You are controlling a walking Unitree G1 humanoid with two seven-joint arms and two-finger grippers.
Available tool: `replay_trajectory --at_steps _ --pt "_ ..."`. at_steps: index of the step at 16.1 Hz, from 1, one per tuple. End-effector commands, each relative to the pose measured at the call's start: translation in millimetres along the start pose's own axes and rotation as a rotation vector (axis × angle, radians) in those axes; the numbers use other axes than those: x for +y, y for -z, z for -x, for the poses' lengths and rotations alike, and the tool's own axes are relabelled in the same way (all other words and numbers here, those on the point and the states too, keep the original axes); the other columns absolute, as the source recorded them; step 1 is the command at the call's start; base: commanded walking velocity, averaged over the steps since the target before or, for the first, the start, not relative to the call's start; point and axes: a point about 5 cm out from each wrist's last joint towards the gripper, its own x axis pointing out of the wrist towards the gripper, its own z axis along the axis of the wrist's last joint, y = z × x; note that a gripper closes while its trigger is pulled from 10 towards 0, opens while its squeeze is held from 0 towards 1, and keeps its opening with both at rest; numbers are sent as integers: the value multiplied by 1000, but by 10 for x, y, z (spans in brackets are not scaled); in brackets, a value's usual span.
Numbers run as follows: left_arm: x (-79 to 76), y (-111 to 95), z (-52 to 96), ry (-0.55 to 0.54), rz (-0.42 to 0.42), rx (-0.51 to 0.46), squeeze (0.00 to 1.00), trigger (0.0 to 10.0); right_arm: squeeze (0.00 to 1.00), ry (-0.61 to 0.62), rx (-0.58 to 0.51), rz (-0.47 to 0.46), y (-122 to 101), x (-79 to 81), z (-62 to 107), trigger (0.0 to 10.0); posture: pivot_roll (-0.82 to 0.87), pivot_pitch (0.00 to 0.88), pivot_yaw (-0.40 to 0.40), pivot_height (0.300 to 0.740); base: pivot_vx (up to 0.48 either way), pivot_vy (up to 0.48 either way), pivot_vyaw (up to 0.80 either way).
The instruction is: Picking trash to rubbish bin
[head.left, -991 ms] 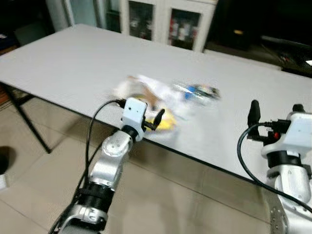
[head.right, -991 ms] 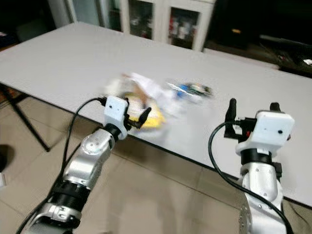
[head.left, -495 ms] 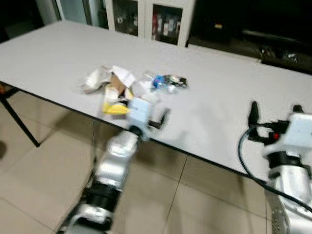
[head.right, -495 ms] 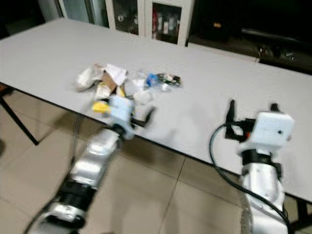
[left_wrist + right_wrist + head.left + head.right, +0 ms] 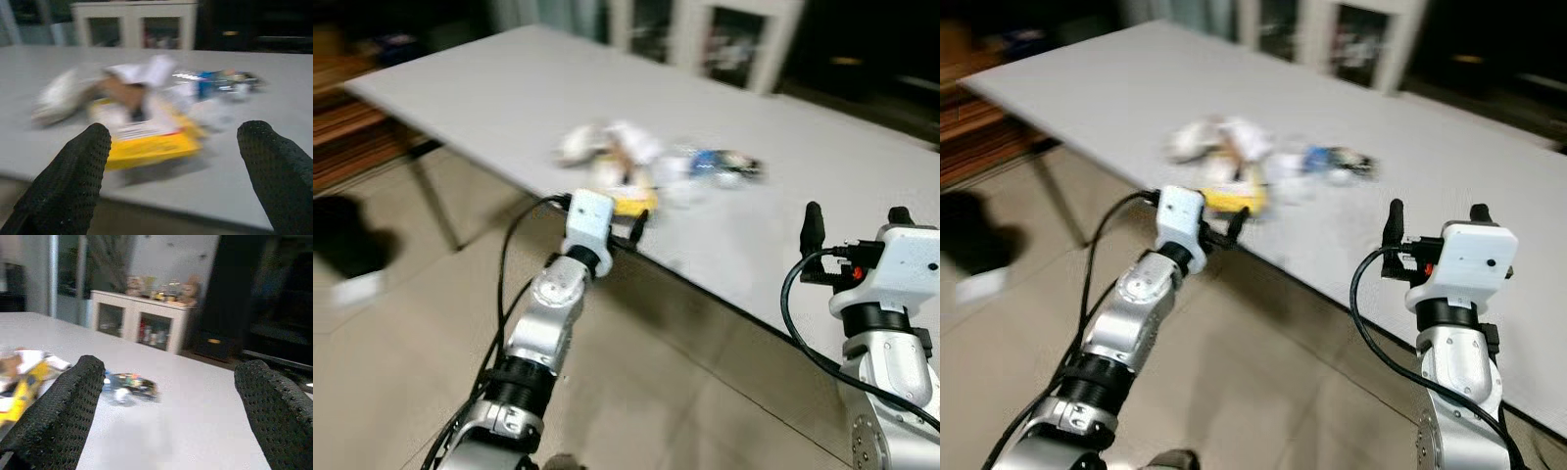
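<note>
A blurred heap of trash lies near the front edge of the grey table [image 5: 489, 88]: crumpled white paper [image 5: 58, 95], a yellow package [image 5: 151, 144] and a blue wrapper [image 5: 220, 83]. My left gripper [image 5: 631, 230] hovers at the table edge just in front of the yellow package [image 5: 631, 203], open and empty. My right gripper [image 5: 855, 215] is raised over the table further right, open with nothing between its fingers; the blue wrapper [image 5: 129, 384] lies ahead of it.
A white glass-door cabinet [image 5: 734, 49] stands behind the table. A dark table leg [image 5: 435, 196] runs down at the left. On the tiled floor at the left are a dark shape [image 5: 347, 235] and a small white object [image 5: 357, 289].
The whole picture has shifted, so the camera has moved. My left gripper, half a second ago in front of the heap, now sits in front of the yellow package. The right arm has moved too.
</note>
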Motion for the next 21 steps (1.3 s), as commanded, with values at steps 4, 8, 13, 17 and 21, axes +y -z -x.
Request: replay_trajectory --at_steps 4,8,13,17,21 --pt "17 -44 -113 -27 46 21 0 10000 0 8 10 -5 5 -2 0 10000 86 41 -42 740 0 0 400" --pt "18 82 -165 -54 201 76 0 10000 0 10 8 -22 4 16 -14 10000 86 44 -41 740 0 0 0" --pt "-105 174 -219 -38 406 107 0 10000 0 1 0 -25 -44 24 -3 10000 49 65 -72 740 0 0 0" --pt "-194 211 -245 -26 474 110 0 10000 0 10 13 -10 -90 -23 86 10000 -6 116 -93 740 0 0 0" --pt "-251 262 -273 -37 570 124 0 10000 0 14 27 9 -141 -66 158 10000 -64 143 -117 740 0 0 0"
